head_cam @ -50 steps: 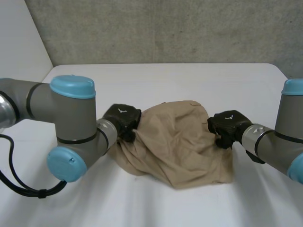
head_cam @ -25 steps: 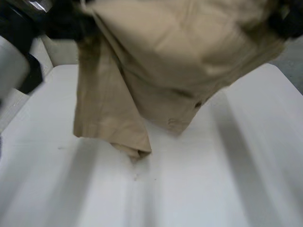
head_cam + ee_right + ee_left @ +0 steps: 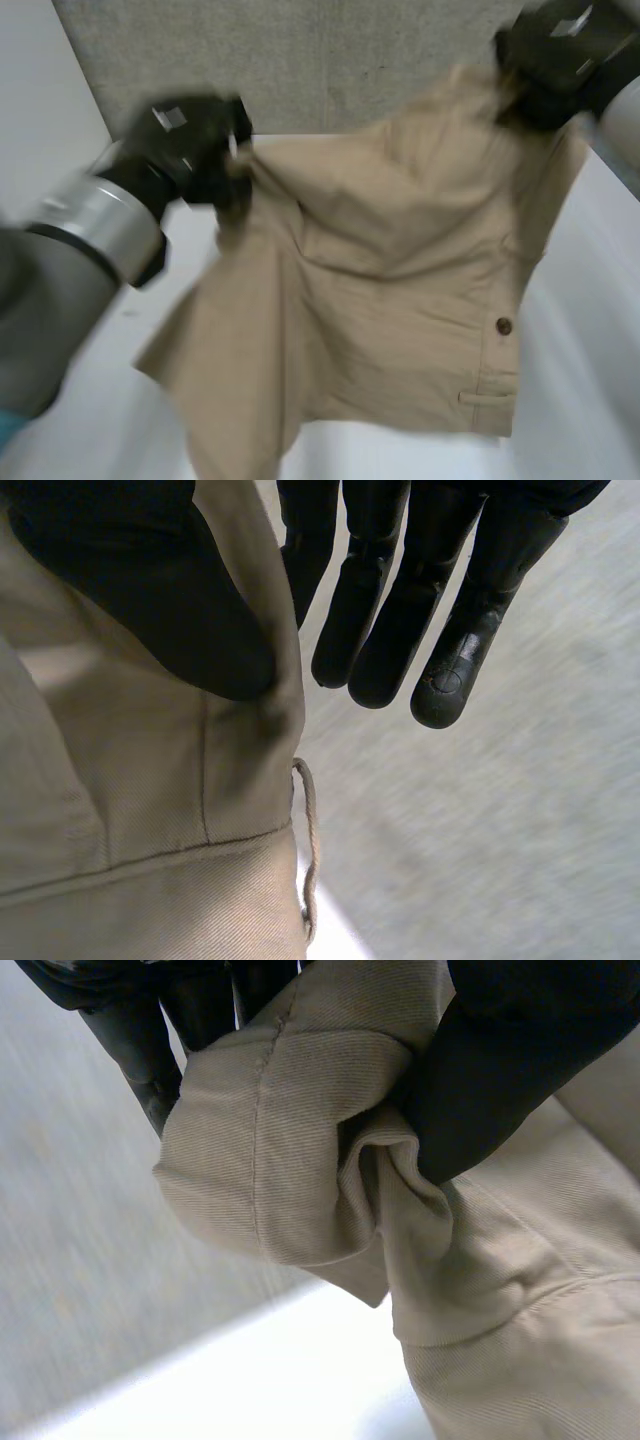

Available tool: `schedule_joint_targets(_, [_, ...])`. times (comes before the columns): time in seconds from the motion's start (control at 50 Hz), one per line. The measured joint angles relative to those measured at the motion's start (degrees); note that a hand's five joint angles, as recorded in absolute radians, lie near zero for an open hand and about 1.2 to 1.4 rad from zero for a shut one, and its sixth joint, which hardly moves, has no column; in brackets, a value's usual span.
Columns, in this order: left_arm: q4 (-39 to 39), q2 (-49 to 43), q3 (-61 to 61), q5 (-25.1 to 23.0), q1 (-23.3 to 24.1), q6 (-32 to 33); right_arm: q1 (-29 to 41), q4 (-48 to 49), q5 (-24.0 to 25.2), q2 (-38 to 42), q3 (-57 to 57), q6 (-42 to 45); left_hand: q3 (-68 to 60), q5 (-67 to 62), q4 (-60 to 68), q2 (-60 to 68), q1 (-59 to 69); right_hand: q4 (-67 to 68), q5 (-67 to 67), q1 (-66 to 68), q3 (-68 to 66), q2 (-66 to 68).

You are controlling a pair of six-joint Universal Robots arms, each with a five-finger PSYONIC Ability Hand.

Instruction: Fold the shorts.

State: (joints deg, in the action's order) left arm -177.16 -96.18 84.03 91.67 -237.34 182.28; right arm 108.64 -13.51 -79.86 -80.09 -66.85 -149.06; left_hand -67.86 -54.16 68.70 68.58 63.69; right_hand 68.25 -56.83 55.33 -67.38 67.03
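The shorts (image 3: pixel 400 290) hung spread in the air above the table (image 3: pixel 600 330). The left hand (image 3: pixel 190 145) gripped one bunched top corner, and the right hand (image 3: pixel 560 50) pinched the other under its thumb. No fold was made yet; laying flat and folding were left.

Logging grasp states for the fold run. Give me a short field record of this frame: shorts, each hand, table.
garment: tan twill fabric shorts, lifted and spread between both hands
left hand: thumb and fingers pinch a bunched edge of the shorts
right hand: thumb presses a shorts edge against straight fingers
details: dark round button; belt loop below it
surface: white table, under the hanging cloth
fold state: not yet folded
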Motion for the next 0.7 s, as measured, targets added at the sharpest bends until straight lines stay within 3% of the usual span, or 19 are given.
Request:
schedule_joint_targets(0.16, [-5.73, -18.69, -3.8, 0.04, -1.96, 0.24, 0.96, 8.28, -2.44, 17.22, 2.53, 1.89, 0.0, 0.0, 0.0, 0.02, 0.0, 0.0, -0.03, 0.0, 0.0, 0.0])
schedule_joint_targets(0.34, [-18.78, -31.89, -13.53, 0.42, -3.88, 1.98, 2.32, 33.51, -10.57, 29.88, 5.62, 2.68, 0.05, 0.03, -0.06, -0.14, -0.06, 0.0, -0.03, 0.0, 0.0, 0.0])
schedule_joint_targets(0.36, [-20.1, -32.82, -14.3, 0.38, -3.97, 2.52, 2.59, 37.51, -11.18, 31.35, 5.75, 3.16, 8.39, 5.85, -8.89, -9.92, -7.05, -1.39, 1.23, -1.25, 1.97, -1.88])
schedule_joint_targets(0.38, [-21.17, -33.57, -14.86, 0.32, -4.02, 3.11, 2.84, 40.2, -11.31, 32.49, 5.81, 3.66, 18.92, 16.27, -19.61, -19.48, -19.01, -18.85, 17.6, -17.96, 18.7, -18.84])
schedule_joint_targets(0.42, [-23.0, -34.87, -15.63, 0.2, -4.09, 4.8, 3.41, 44.13, -10.79, 34.57, 5.83, 5.0, 36.58, 34.3, -37.6, -38.43, -39.69, -29.4, 27.98, -28.32, 30.41, -30.74])
schedule_joint_targets(0.44, [-23.48, -35.26, -15.77, 0.15, -4.09, 5.55, 3.58, 44.97, -10.48, 35.15, 5.81, 5.48, 43.32, 40.94, -44.57, -44.1, -46.2, -43.76, 42.47, -39.02, 44.43, -44.87])
schedule_joint_targets(0.48, [-24.33, -35.95, -15.91, 0.04, -4.02, 7.72, 4.04, 46.61, -9.35, 36.52, 5.62, 6.93, 54.41, 50.74, -55.71, -55.4, -52.68, -53.77, 51.83, -43.54, 53.17, -52.77])
schedule_joint_targets(0.58, [-24.7, -35.9, -15.46, 0.16, -3.8, 12.14, 4.72, 46.61, -7.81, 35.79, 3.76, 8.62, 55.84, 51.5, -57.1, -57.08, -52.68, -55.05, 53.11, -43.91, 55.18, -54.54])
schedule_joint_targets(0.7, [-23.66, -30.14, -11.66, 0.31, -4.0, 13.8, 4.55, 41.57, -7.29, 27.73, -2.06, 7.44, 55.84, 51.5, -57.1, -57.09, -52.68, -55.05, 53.12, -43.91, 55.18, -54.54])
